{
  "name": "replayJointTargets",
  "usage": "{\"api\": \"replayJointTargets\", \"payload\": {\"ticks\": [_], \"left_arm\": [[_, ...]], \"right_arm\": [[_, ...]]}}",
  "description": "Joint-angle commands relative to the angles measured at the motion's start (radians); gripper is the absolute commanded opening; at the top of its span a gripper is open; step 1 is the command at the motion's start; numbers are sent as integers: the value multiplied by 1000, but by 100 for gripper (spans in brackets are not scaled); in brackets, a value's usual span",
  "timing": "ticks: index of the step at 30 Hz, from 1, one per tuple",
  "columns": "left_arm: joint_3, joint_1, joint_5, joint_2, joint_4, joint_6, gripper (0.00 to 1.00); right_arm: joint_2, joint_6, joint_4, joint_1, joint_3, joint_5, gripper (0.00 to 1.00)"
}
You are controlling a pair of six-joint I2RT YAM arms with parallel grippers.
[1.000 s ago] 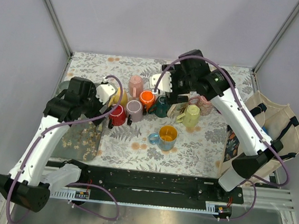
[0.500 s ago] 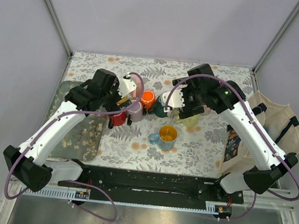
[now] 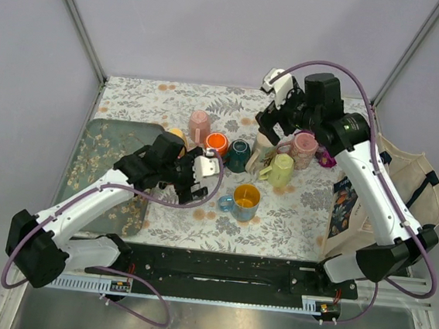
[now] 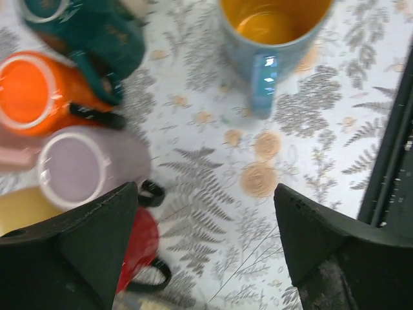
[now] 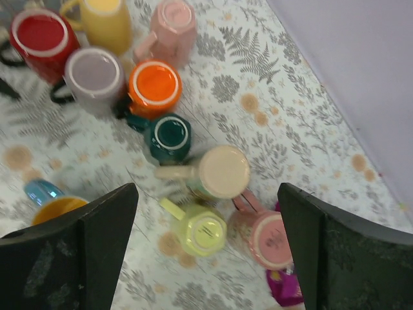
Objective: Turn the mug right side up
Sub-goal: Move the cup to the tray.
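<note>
Several mugs stand in a cluster at mid-table. A cream mug (image 3: 266, 143) (image 5: 222, 171), a yellow-green mug (image 3: 280, 169) (image 5: 199, 232) and a pink mug (image 3: 303, 147) (image 5: 271, 239) stand bottom up. A blue mug (image 3: 245, 201) (image 4: 271, 32) with a yellow inside is upright. My right gripper (image 3: 270, 123) (image 5: 206, 258) is open and empty, high above the three bottom-up mugs. My left gripper (image 3: 201, 174) (image 4: 203, 258) is open and empty, low over the cloth beside a red mug (image 4: 139, 248) and a lilac mug (image 4: 71, 169).
An orange mug (image 3: 216, 142), a teal mug (image 3: 238, 155) and another pink mug (image 3: 199, 124) stand in the left part of the cluster. A green tray (image 3: 99, 161) lies at the left. A cloth bag (image 3: 400, 182) hangs off the right edge. A purple object (image 3: 327, 157) lies by the pink mug.
My left arm has swung right and nearer, and now covers the red and lilac mugs. My right arm has shifted only a little and is still high above the mugs.
</note>
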Motion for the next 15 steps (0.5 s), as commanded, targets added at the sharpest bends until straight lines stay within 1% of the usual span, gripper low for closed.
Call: {"api": "replayJointTargets", "payload": {"ticks": [1, 2, 5, 6, 9, 11, 13, 15], "left_arm": [[-38, -34, 150, 10, 118, 28, 89], [-49, -32, 146, 10, 129, 34, 89], [-87, -14, 132, -12, 149, 97, 90], [-97, -5, 126, -21, 149, 109, 90], [-100, 2, 91, -33, 110, 132, 90], [-104, 2, 86, -49, 93, 115, 90], [-103, -8, 89, -62, 72, 94, 90], [-97, -24, 83, -75, 38, 82, 90]], "right_arm": [[-71, 379, 230, -41, -40, -68, 99], [-75, 456, 262, -58, -31, -58, 99], [-68, 620, 306, -93, 67, -43, 99], [-63, 654, 313, -98, 103, -14, 99], [-26, 847, 316, -125, 244, 104, 99], [12, 955, 301, -154, 348, 121, 99], [63, 1067, 246, -173, 483, 181, 99], [92, 1139, 218, -190, 587, 210, 99]]}}
